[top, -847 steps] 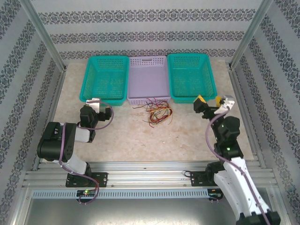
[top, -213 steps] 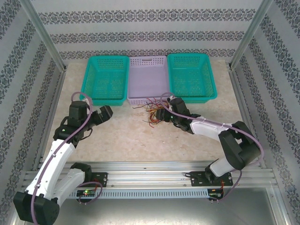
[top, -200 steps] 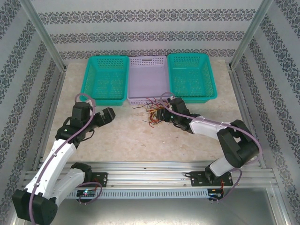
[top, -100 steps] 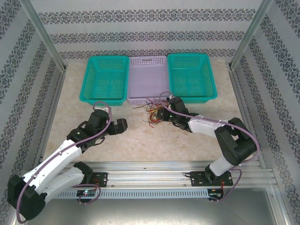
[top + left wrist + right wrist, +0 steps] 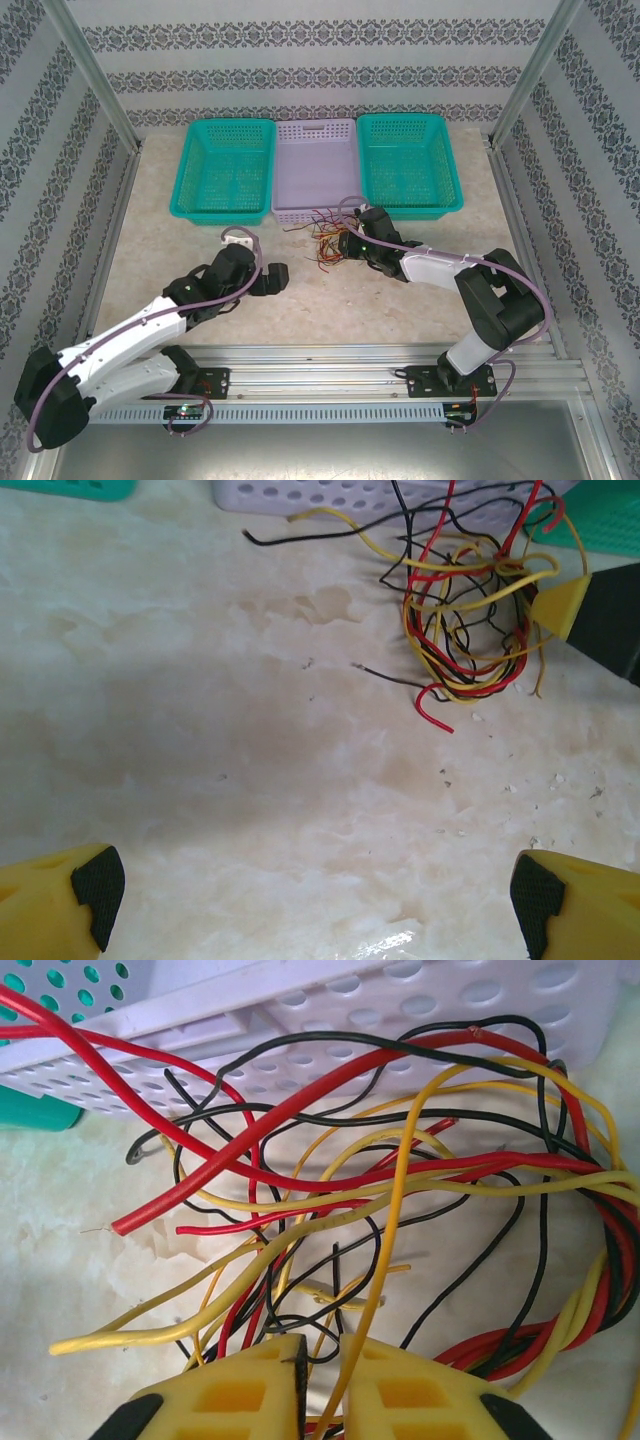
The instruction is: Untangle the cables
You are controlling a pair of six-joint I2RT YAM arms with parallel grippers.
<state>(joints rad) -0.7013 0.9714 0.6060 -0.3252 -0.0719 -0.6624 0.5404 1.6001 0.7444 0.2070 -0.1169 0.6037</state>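
**Top external:** you see the cables, a yellow, red and black tangle on the table, at 6 o'clock of the lavender basket. The right gripper meets the tangle from 3 o'clock. The left gripper sits near it at 8 o'clock.
**Left wrist:** your left fingers stand wide apart, with the tangle at 1 o'clock.
**Right wrist:** your right fingers are pinched nearly together on strands at 6 o'clock.

Bench: pale, cream-marbled surface. Three baskets stand side by side along its far edge: left teal basket, lavender basket in the middle, right teal basket. A tangle of yellow, red and black cables lies on the bench just in front of the lavender basket, with some strands against that basket's front wall. Small dark specks dot the surface beside the tangle.
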